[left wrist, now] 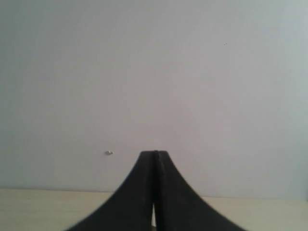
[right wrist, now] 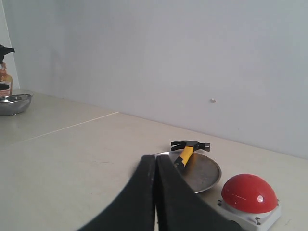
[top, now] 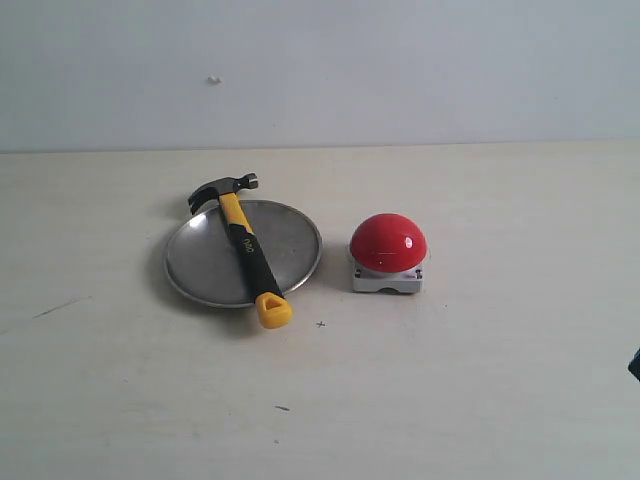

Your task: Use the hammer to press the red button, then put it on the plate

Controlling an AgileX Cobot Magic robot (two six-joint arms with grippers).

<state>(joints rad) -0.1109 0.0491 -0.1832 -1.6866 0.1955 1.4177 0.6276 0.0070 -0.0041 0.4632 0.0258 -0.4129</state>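
Note:
The hammer (top: pixel 242 243) lies across the silver plate (top: pixel 205 265), steel head at the far rim, yellow looped end overhanging the near rim. The red button (top: pixel 387 243) sits on its grey base to the plate's right. In the right wrist view the hammer (right wrist: pixel 186 150), plate (right wrist: pixel 204 173) and red button (right wrist: pixel 249 193) lie beyond my right gripper (right wrist: pixel 156 159), which is shut and holds nothing. My left gripper (left wrist: pixel 155 154) is shut too, empty, facing the bare wall. In the exterior view only a dark sliver of the right arm (top: pixel 634 364) shows at the right edge.
A small mark (top: pixel 214 79) sticks to the grey wall behind the table. In the right wrist view, a metal bowl (right wrist: pixel 13 104) and an orange bottle (right wrist: pixel 5 77) stand far off at the table's side. A small cross mark (top: pixel 320 324) lies before the plate.

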